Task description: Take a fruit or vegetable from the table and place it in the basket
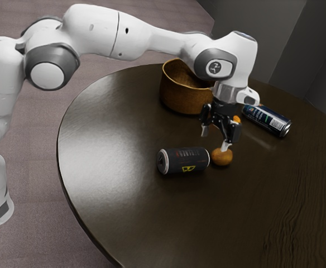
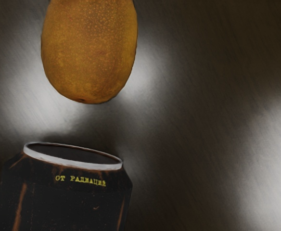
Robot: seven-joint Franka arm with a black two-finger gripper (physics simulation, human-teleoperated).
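In the exterior view my gripper (image 1: 214,140) is open over the table, its two fingers spread apart with nothing between them. An orange-brown round fruit (image 1: 222,157) lies on the table just under the fingertip on the exterior view's right. The wrist view shows the fruit (image 2: 89,50) close to the end of a dark can. A brown round basket (image 1: 183,94) stands behind the gripper. Part of another orange item (image 1: 237,119) is visible behind the gripper, mostly hidden by it.
A black can (image 1: 183,160) with a yellow mark lies on its side close beside the fruit; its rim end (image 2: 73,159) faces the fruit. A dark blue can (image 1: 268,120) lies toward the exterior view's right. The round dark table (image 1: 118,167) carries everything.
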